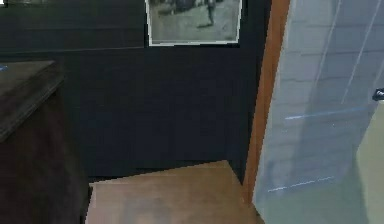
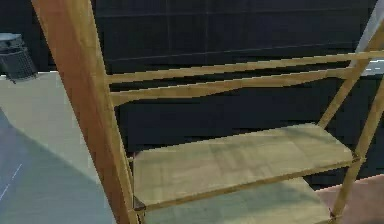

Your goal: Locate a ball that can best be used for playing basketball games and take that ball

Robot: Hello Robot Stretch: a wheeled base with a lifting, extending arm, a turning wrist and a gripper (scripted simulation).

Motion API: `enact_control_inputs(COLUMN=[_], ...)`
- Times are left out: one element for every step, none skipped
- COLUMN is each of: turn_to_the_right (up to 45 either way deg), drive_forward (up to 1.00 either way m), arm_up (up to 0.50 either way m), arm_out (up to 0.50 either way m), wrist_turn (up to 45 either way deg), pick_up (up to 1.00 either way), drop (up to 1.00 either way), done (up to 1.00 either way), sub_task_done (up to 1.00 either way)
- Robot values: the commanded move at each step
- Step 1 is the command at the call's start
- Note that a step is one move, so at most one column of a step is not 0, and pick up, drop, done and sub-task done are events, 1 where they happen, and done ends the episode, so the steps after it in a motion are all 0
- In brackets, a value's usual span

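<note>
Two wooden shelves (image 2: 240, 160) of an open rack cross the arm side view, one above the other, carried by a slanting wooden post (image 2: 85, 100) and topped by thin rails (image 2: 230, 70), with a dark wall (image 2: 250, 30) behind. At that view's upper left a small grey drum-like thing (image 2: 12, 55) stands by the pale floor (image 2: 40, 130), too small to name. In the forward view a framed picture (image 1: 195, 20) hangs on the dark wall, a dark cabinet (image 1: 25, 120) stands at the left, a brown floor lies low in the middle, and an orange-brown door frame (image 1: 265, 100) borders a pale door (image 1: 320, 100) at the right. Where the ball lies cannot be told from these pictures, so which way it lies from the gripper cannot be judged, and the gripper's own state cannot be told either. The task looks to be at its searching step: the likely need is to turn or drive on until something round and orange comes into sight.
</note>
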Motion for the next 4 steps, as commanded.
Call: enact_control_inputs(turn_to_the_right=[0.0,27.0,0.0,45.0], drive_forward=[0.15,0.00,0.65,0.00], arm_up=[0.00,0.00,0.00,0.00], arm_out=[0.00,0.00,0.00,0.00], wrist_turn=[0.0,0.0,0.0,0.0], pick_up=[0.00,0.00,0.00,0.00], drop=[0.00,0.00,0.00,0.00], done=[0.00,0.00,0.00,0.00], sub_task_done=[0.00,0.00,0.00,0.00])
